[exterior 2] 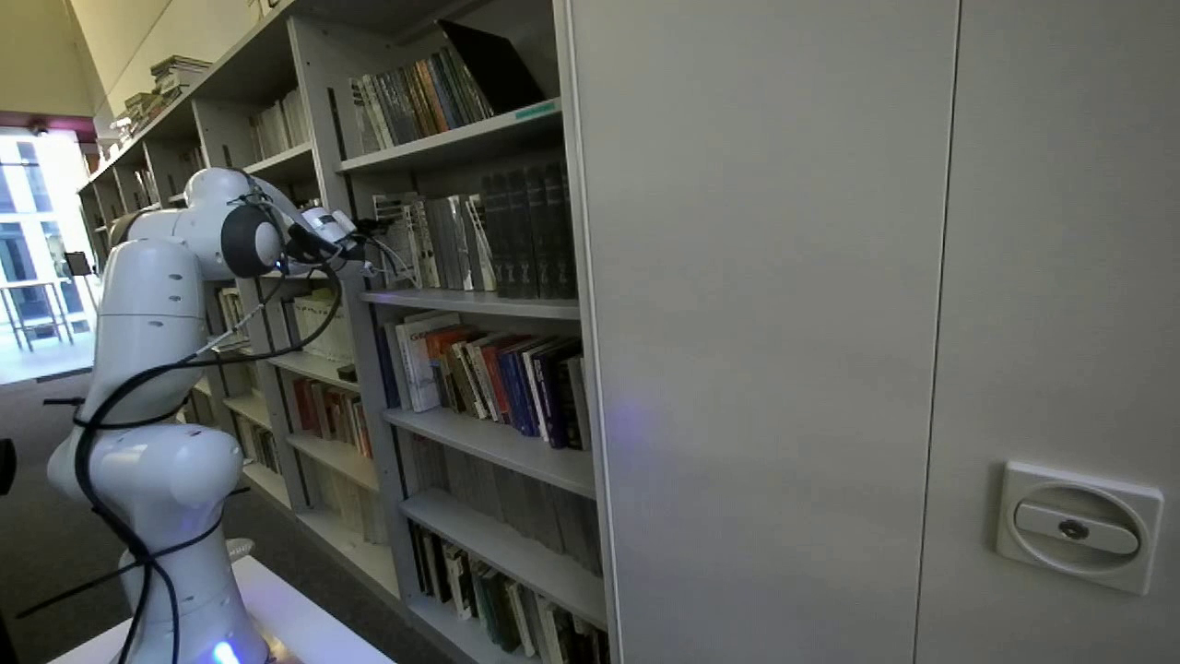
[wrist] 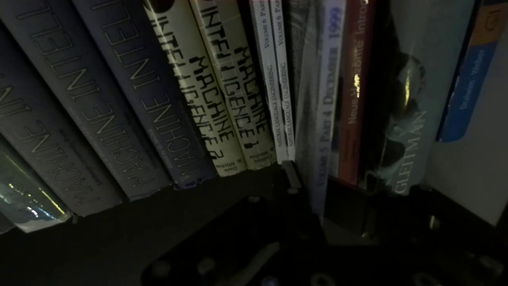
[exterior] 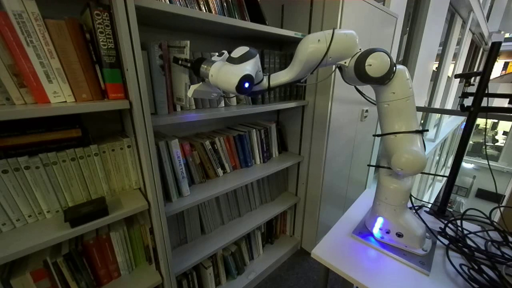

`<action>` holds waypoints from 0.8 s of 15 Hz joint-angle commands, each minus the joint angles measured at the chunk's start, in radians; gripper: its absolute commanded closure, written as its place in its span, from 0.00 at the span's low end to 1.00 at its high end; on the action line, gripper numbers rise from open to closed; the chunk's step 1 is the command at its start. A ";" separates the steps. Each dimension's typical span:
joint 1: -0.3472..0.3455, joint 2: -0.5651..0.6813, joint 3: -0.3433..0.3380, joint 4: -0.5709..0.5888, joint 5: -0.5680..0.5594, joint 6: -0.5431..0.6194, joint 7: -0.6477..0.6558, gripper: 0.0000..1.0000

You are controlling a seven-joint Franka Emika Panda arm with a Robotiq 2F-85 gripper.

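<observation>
In the wrist view my gripper (wrist: 309,171) has its dark fingers close together on either side of a thin pale volume (wrist: 326,131) marked "Volume 5 Part 4 December 1999". The volume stands upright and juts out from its row. Two thin white journals (wrist: 281,131) and cream "Machine Intelligence" books (wrist: 232,119) stand left of it. A red book (wrist: 353,131) and the grey "Gleitman" book (wrist: 412,155) stand right of it. The gripper also shows at the shelf in both exterior views (exterior: 182,62) (exterior 2: 373,226). Deep shadow hides part of the right finger.
The grey shelf (exterior: 232,112) under the row has more book rows above and below it. The shelf's side wall (wrist: 472,171) is close on the right in the wrist view. The arm stands on a white table (exterior: 336,248) beside tangled cables (exterior: 476,244) and a cabinet (exterior 2: 756,369).
</observation>
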 commanded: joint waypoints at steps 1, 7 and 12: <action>-0.009 0.033 -0.004 0.071 0.026 0.029 -0.050 0.98; -0.010 0.052 -0.007 0.093 0.028 0.030 -0.063 0.98; -0.009 0.069 -0.007 0.114 0.030 0.032 -0.076 0.98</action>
